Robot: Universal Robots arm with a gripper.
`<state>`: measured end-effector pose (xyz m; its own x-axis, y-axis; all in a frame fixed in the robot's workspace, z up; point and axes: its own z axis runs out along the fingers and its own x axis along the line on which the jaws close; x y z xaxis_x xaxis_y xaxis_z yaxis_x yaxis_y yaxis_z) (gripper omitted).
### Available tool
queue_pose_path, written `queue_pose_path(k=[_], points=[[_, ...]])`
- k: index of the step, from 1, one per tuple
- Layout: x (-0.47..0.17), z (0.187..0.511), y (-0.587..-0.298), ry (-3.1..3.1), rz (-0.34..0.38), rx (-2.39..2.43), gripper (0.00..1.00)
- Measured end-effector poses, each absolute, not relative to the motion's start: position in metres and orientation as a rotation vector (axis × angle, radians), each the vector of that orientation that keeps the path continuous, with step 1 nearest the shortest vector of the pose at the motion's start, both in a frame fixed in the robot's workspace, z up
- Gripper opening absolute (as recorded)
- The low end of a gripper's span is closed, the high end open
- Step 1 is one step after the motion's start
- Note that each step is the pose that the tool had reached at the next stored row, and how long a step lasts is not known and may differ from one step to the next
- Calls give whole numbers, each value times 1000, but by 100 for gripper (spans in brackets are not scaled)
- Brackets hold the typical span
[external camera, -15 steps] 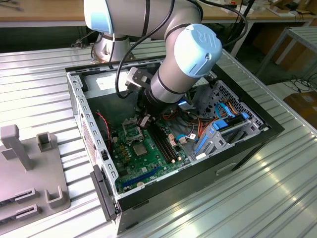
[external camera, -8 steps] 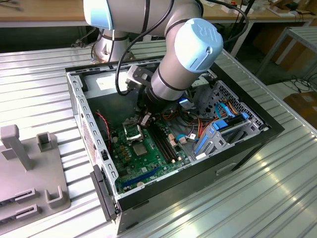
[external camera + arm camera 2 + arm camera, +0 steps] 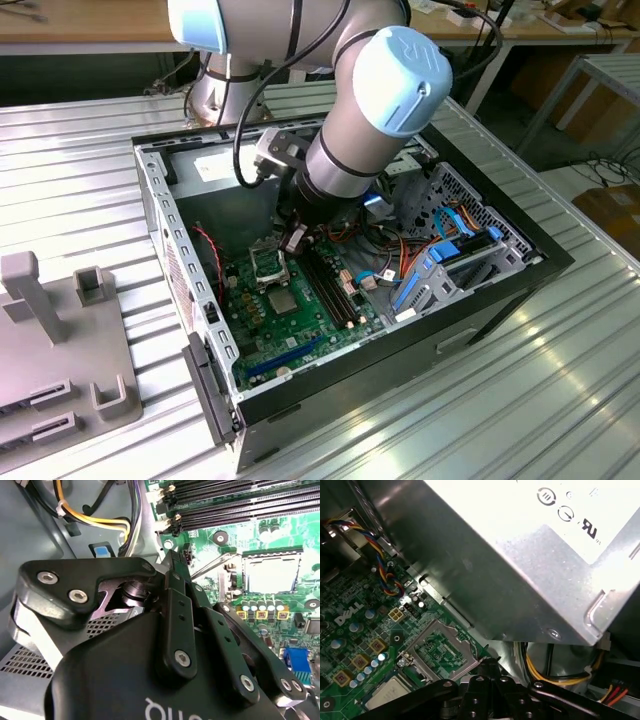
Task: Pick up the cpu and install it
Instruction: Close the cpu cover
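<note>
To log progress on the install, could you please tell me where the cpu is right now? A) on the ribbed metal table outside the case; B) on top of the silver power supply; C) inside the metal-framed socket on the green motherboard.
C: in the second wrist view the cpu lies flat within the socket frame on the motherboard.

A workshop: open computer case (image 3: 480, 290) on ribbed metal table (image 3: 70, 190), workbenches (image 3: 90, 30) behind.
</note>
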<state>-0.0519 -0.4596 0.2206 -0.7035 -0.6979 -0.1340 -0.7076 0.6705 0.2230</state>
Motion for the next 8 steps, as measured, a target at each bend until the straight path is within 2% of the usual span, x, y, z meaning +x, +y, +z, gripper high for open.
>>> queue_pose_path(k=[8], points=[[-52,229,-460,2840,394,-1196,11]])
